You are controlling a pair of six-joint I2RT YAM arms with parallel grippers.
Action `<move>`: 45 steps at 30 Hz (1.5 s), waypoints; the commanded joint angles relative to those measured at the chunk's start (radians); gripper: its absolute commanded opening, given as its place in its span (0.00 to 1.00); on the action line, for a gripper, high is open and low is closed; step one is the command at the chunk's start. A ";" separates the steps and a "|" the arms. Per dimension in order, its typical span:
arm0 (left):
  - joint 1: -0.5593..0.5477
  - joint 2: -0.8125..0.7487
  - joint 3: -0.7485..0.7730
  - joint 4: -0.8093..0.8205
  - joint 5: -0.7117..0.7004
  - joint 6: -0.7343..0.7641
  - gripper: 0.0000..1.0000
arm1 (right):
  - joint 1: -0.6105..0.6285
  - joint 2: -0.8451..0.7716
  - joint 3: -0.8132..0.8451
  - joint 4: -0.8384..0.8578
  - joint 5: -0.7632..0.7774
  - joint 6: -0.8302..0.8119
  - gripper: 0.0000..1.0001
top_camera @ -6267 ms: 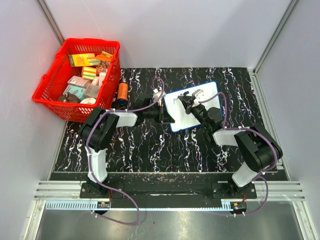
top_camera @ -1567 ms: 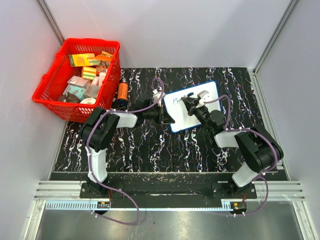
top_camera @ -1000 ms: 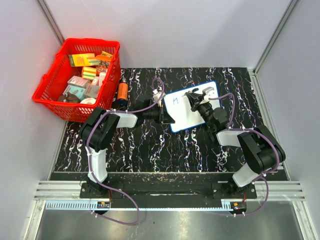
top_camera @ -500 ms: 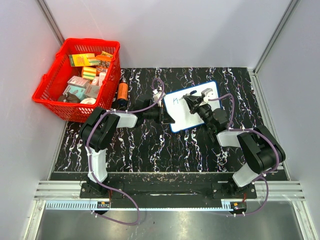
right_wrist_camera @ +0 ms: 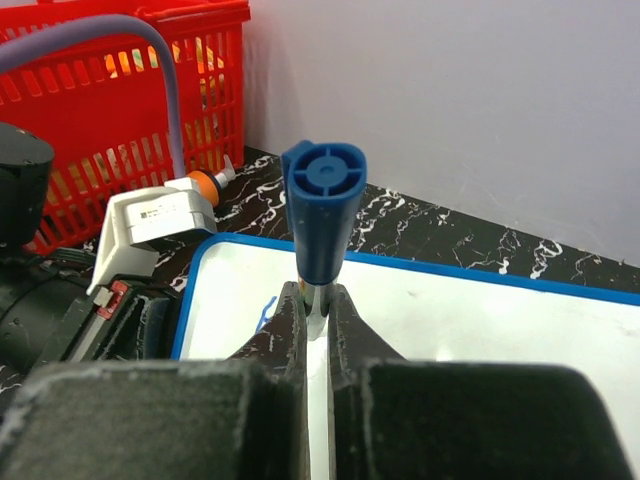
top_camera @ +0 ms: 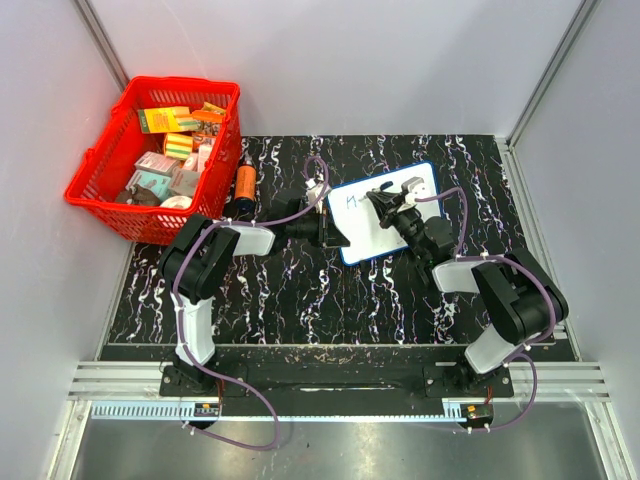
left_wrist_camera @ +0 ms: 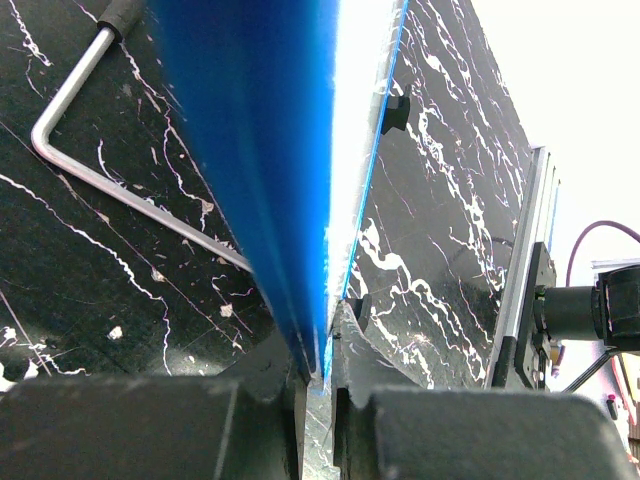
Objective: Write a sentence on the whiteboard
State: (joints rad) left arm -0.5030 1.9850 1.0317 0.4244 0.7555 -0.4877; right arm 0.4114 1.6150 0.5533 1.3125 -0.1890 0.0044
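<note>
A short blue handwritten mark [top_camera: 350, 201] stands near the left edge of the whiteboard [top_camera: 372, 238]. From above it looks like a capital H, though it is too small to be sure. Print on the packets [top_camera: 165, 120] in the red basket [top_camera: 178, 82] is too small to read.

Table [top_camera: 300, 290]: black, white-veined top, four items recorded.
A red basket [top_camera: 180, 83] filled with small packages is set at the far left corner, partly overhanging the left edge. An orange bottle [top_camera: 245, 183] is noted just beside its right wall. A whiteboard [top_camera: 362, 235] is placed right of centre, turned at a slant to the table edges; it does not lie flat on the top. A bent metal rod [left_wrist_camera: 130, 198] is seen behind the whiteboard.
</note>
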 commanded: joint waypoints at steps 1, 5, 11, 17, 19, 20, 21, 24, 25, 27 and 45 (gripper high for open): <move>-0.016 0.072 -0.048 -0.203 -0.148 0.107 0.00 | -0.005 0.020 0.031 0.137 0.034 -0.034 0.00; -0.017 0.072 -0.055 -0.200 -0.148 0.106 0.00 | -0.006 0.023 0.033 0.139 0.045 -0.040 0.00; -0.016 0.067 -0.061 -0.200 -0.150 0.106 0.00 | -0.005 0.025 0.033 0.142 0.025 -0.032 0.00; -0.016 0.064 -0.062 -0.202 -0.153 0.107 0.00 | -0.005 0.026 0.019 0.143 -0.033 -0.024 0.00; -0.016 0.064 -0.059 -0.203 -0.151 0.107 0.00 | -0.005 0.026 0.017 0.143 -0.036 -0.026 0.00; -0.016 0.066 -0.058 -0.203 -0.150 0.107 0.00 | -0.005 0.026 0.016 0.142 -0.049 -0.027 0.00; -0.016 0.067 -0.059 -0.205 -0.150 0.109 0.00 | -0.005 0.025 0.013 0.143 -0.047 -0.030 0.00; -0.016 0.067 -0.059 -0.207 -0.151 0.109 0.00 | -0.005 0.022 0.005 0.140 -0.049 -0.038 0.00; -0.016 0.066 -0.058 -0.207 -0.151 0.109 0.00 | -0.005 0.022 0.004 0.140 -0.047 -0.043 0.00; -0.016 0.067 -0.056 -0.205 -0.150 0.107 0.00 | -0.006 0.022 0.000 0.130 -0.052 -0.046 0.00; -0.016 0.069 -0.056 -0.207 -0.150 0.115 0.00 | -0.020 0.006 -0.001 0.047 -0.061 -0.060 0.00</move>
State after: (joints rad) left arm -0.5030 1.9854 1.0317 0.4240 0.7544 -0.4904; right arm 0.4046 1.6337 0.5549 1.3170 -0.2310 -0.0288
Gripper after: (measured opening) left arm 0.116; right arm 0.054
